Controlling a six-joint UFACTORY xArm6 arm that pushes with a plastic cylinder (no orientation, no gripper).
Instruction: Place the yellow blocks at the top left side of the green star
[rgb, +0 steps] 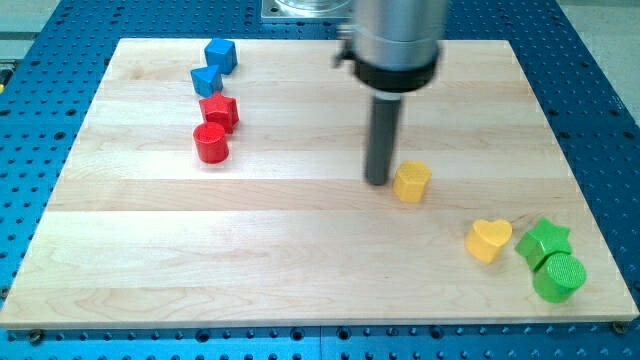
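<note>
Our rod comes down from the far side, centre-right. My tip (378, 181) sits on the worktop (300, 250), just left of the yellow hexagonal block (412, 182). Tip and block are very close; we can't tell if they actually touch.

We carry no claw, only the bare rod, so nothing is held and there is no opening to read.

Task items:
- Yellow hexagonal block: centre-right of the worktop, just right of the tip.
- Yellow heart block (488, 240): near-right area, right of and nearer than the hexagonal one, well apart from it.
- Green star (544, 242): near-right corner zone, just right of the yellow heart with a small gap between them.

So the yellow heart is on the star's left, roughly level with it. The yellow hexagonal block is farther back and left of the star, some way off.

Other blocks:
- Green cylinder (559, 277): just nearer than the green star, touching it or nearly so; it is the nearest-right block.
- Far-left cluster, in a rough line from far to near: blue cube (221, 54), a second blue block (206, 80) of unclear shape, a red star-like block (219, 111), red cylinder (211, 143). Neighbours in that line look to be touching or nearly so.

The cluster is well apart from the tip and the yellows.
</note>
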